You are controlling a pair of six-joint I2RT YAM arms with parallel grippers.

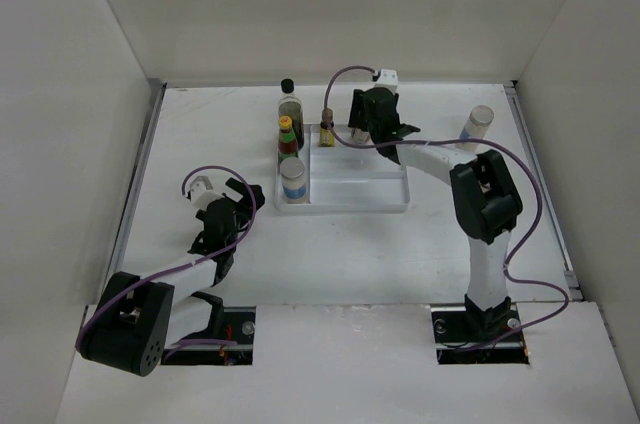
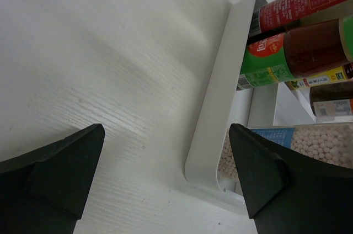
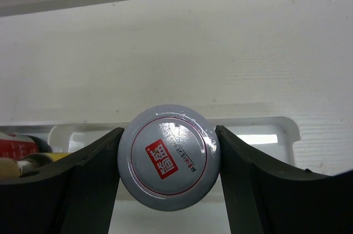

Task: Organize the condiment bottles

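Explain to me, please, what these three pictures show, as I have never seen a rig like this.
Two robot arms are bolted to a white table. The top picture looks down on both: left arm, right arm. The other two come from a camera on each wrist; the black shapes at the bottom are that arm's own jaws. On the table lies a white ridged plastic tray. At its left end stand a tall clear black-capped bottle, a green-and-red yellow-capped bottle and a white blue-labelled shaker, a small amber bottle beside them. Another white cylindrical shaker stands right of the tray. The left jaws are open and empty. The right jaws grip a white round-topped shaker with a red label.
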